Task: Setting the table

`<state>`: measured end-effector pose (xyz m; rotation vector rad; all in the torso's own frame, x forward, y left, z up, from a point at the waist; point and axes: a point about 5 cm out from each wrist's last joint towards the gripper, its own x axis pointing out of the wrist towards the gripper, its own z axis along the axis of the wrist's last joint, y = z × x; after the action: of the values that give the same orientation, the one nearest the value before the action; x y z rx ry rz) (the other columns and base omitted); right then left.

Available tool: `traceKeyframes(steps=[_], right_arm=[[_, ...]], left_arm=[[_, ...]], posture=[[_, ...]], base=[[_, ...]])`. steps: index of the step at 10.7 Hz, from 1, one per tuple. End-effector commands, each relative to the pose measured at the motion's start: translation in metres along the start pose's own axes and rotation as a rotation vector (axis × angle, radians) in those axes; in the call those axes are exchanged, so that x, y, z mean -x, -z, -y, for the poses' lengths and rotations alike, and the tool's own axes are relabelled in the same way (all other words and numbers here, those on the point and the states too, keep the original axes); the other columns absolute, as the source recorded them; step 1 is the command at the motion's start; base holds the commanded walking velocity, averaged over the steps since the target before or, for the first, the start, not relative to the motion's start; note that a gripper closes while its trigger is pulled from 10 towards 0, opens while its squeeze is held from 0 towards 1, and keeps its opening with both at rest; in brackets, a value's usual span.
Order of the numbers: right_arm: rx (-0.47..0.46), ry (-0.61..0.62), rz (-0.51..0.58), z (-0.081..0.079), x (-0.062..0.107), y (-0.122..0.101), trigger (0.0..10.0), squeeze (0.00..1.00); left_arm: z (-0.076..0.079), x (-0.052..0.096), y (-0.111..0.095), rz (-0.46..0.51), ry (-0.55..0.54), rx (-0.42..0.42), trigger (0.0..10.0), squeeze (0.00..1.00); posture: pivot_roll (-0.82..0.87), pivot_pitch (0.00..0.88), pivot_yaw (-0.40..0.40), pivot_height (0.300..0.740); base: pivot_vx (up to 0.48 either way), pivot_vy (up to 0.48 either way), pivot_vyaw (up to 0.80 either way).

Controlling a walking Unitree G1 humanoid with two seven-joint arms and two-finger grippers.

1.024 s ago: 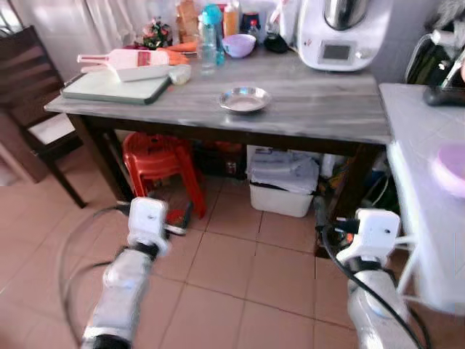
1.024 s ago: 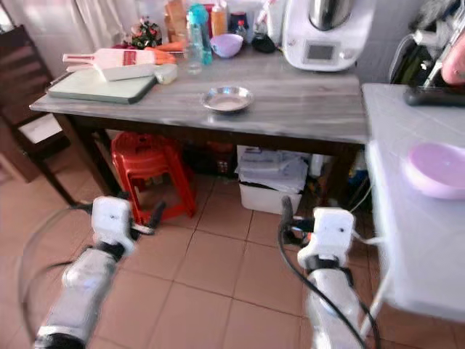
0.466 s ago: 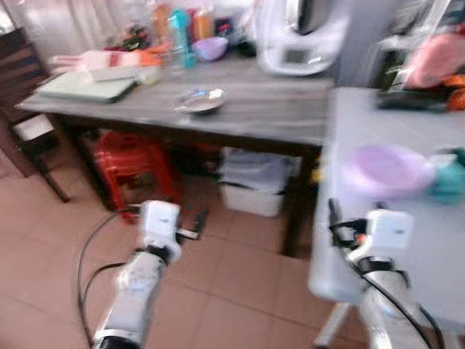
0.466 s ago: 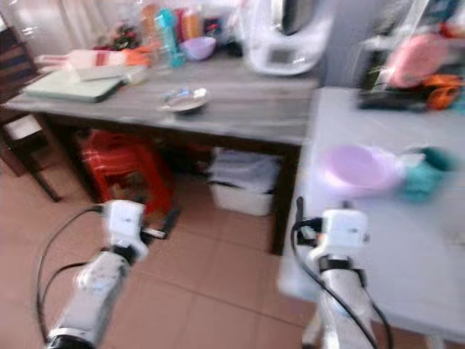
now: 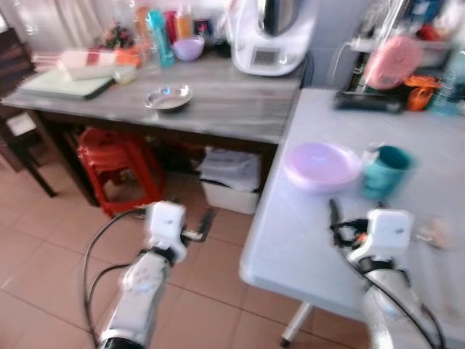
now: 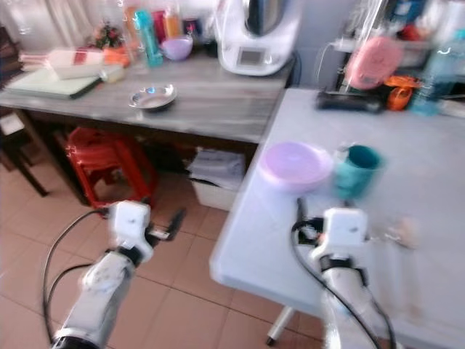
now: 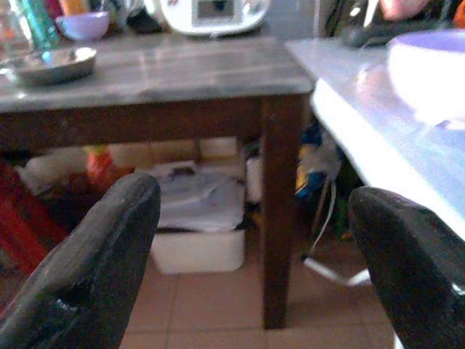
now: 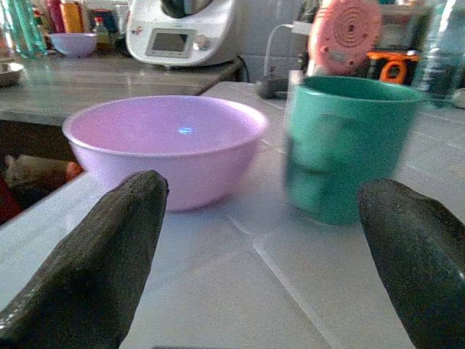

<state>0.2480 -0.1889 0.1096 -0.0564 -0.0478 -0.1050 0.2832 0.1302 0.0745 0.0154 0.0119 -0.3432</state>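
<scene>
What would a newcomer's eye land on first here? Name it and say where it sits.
The lilac bowl and the teal cup beside it, standing on the pale table straight ahead of the open right gripper. After that, the white kitchen machine at the back of the grey wooden table, which also carries a small metal dish. The left gripper hangs open over the tiled floor.

A home kitchen: a grey wood-grain bench (image 5: 240, 109) holding a white countertop food processor (image 5: 270, 36), bottles and bowls, above a terracotta tiled floor (image 5: 43, 240).
</scene>
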Motion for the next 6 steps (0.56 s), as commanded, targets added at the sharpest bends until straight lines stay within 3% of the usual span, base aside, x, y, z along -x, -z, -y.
traceKeyframes(steps=[1,4,6], right_arm=[[-0.008,-0.024,0.016,-0.007,-0.001,-0.003,10.0,0.0],[0.058,-0.05,0.042,-0.005,-0.007,-0.008,10.0,0.0],[0.102,-0.138,-0.005,-0.006,-0.023,-0.008,10.0,0.0]], left_arm=[[-0.01,0.005,0.0,0.001,-0.011,0.002,10.0,0.0],[0.002,0.008,-0.002,0.018,0.122,0.057,10.0,0.0],[0.017,0.02,0.001,0.006,0.338,0.062,10.0,0.0]], posture=[[-0.01,0.0,0.06,0.74],[-0.01,0.0,0.057,0.74],[-0.03,0.0,0.048,0.74]], base=[[0.0,0.0,0.0],[0.0,0.0,0.0],[0.0,0.0,0.0]])
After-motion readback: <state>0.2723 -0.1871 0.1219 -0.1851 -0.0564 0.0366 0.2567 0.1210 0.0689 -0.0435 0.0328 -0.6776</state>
